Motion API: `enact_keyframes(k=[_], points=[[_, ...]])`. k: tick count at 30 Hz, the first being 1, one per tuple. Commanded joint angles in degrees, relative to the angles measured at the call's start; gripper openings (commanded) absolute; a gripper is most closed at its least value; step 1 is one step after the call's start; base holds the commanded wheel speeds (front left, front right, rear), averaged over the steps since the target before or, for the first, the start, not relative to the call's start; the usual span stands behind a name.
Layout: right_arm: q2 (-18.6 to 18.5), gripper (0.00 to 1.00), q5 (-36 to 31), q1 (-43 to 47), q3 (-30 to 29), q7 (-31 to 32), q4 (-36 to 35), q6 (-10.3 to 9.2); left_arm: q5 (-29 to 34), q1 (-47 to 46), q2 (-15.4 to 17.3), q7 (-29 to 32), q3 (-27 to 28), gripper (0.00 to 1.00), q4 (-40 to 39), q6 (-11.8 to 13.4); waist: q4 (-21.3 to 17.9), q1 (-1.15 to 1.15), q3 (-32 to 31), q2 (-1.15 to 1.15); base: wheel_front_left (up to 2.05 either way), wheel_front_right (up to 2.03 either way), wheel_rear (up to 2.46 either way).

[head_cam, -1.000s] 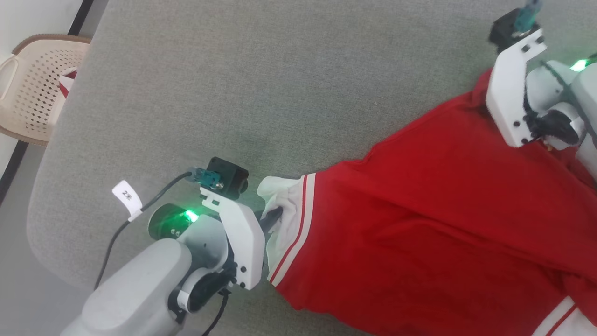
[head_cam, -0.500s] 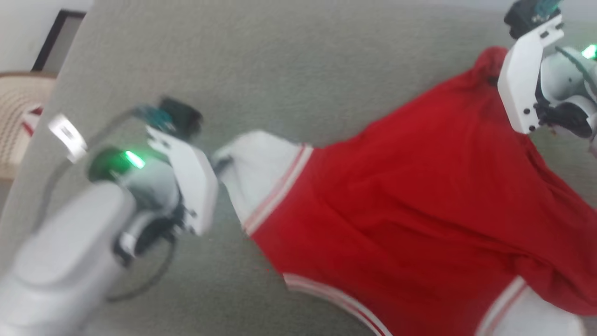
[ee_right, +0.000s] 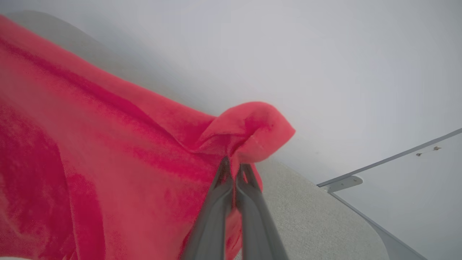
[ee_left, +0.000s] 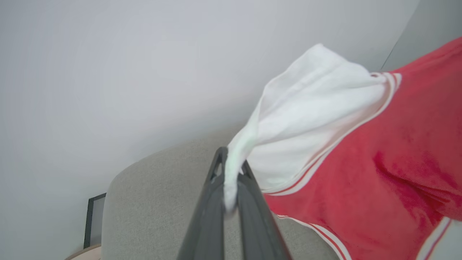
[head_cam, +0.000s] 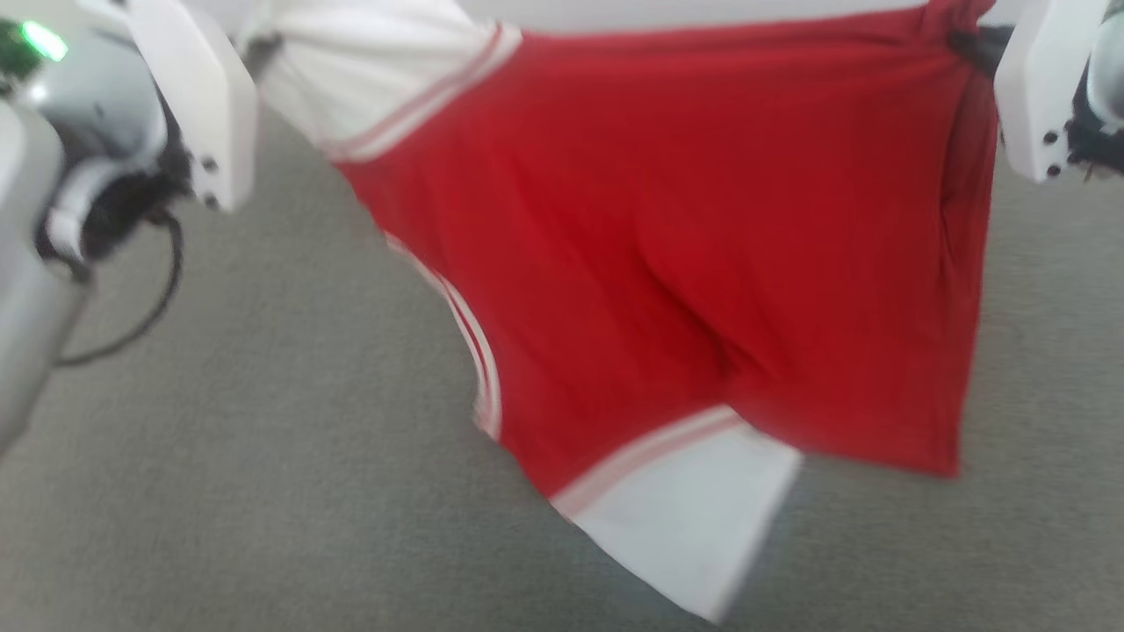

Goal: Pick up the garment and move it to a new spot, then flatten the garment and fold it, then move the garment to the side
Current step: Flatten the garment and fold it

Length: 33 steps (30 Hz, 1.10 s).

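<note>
Two grippers hold the garment (head_cam: 659, 219) stretched between them above a grey padded surface (head_cam: 219, 456). In the head view the left gripper (head_cam: 266, 46) sits at about 10 o'clock, its dark fingers pressed together on the end of a white sleeve (head_cam: 369, 61). The left wrist view shows that pinch close up. A bunched strip of white cloth is squeezed between the two fingers, and nothing but the cloth parts them.

The right gripper (head_cam: 966, 42) is at about 2 o'clock in the head view, clamped on a red corner of the jersey. In the right wrist view its fingers nearly meet at the tips, and a fold of red fabric flares out just past them toward 12 o'clock.

The shirt's top edge runs almost straight from one gripper to the other, and the red body hangs from it toward 6 o'clock. A second white sleeve (head_cam: 694, 518) dangles lowest, at about 6 o'clock, joined to the red by striped trim (head_cam: 645, 456). The head view is blurred, so I cannot tell whether that sleeve touches the surface.

A green light (head_cam: 39, 39) glows on the left arm at 10 o'clock, and a black cable (head_cam: 162, 298) loops below it.
</note>
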Motion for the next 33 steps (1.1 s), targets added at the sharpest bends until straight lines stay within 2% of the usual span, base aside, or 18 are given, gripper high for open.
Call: enact_keyframes(k=[1,6,10,16,21,22,23,26,28,33], points=[[-0.2,0.00,-0.2,-0.6,-0.4,-0.4,-0.4,-0.10,0.9,-1.2,-0.1,0.4,0.3,0.00,1.2,-0.3,-1.9,0.00,-1.9,0.00,0.00,0.00,0.00],[0.0,0.00,-2.1,-2.0,-2.5,-1.7,-1.1,-0.10,2.1,-7.5,-1.5,0.1,0.0,0.00,6.6,-1.7,-3.6,0.00,-2.8,0.00,0.00,0.00,0.00],[2.3,0.00,-5.6,-3.9,-5.1,-4.8,2.0,-0.10,5.8,-14.3,-4.3,-6.0,0.1,0.00,12.4,-2.3,-4.5,0.00,-0.4,0.00,0.00,0.00,0.00],[6.1,0.00,-14.4,-9.6,-9.2,-14.3,9.6,-0.10,11.3,-24.9,-8.5,-18.9,1.1,0.00,20.3,-2.2,-5.0,0.00,6.5,0.00,0.00,0.00,0.00],[9.8,0.00,-24.6,-16.6,-14.4,-26.5,18.2,-0.12,16.1,-34.7,-11.0,-32.0,2.0,0.00,25.6,0.0,-5.2,0.00,12.7,0.00,0.00,0.00,0.00],[10.5,0.00,-27.2,-17.8,-15.5,-29.6,19.9,-0.11,16.8,-36.1,-11.4,-34.4,2.1,0.00,26.8,0.3,-5.1,0.00,13.8,0.00,0.00,0.00,0.00],[10.5,0.00,-27.2,-17.8,-15.5,-29.6,19.9,-0.11,16.8,-36.1,-11.4,-34.4,2.1,0.00,26.8,0.3,-5.1,0.00,13.8,0.00,0.00,0.00,0.00],[12.6,0.00,-34.7,-20.8,-19.6,-37.3,25.2,-0.11,19.6,-39.5,-12.4,-43.9,2.3,0.00,29.1,1.2,-4.7,0.00,16.1,0.00,0.00,0.00,0.00],[14.2,0.00,-38.6,-21.0,-22.1,-38.7,27.8,-0.10,19.5,-40.0,-13.5,-47.0,2.9,0.00,30.7,1.5,-4.3,0.00,16.8,0.00,0.00,0.00,0.00],[18.2,0.00,-42.6,-15.7,-23.1,-39.4,32.1,-0.11,18.1,-35.4,-15.4,-47.7,1.2,0.00,36.2,-3.9,-3.2,0.00,15.7,0.00,0.00,0.00,0.00]])
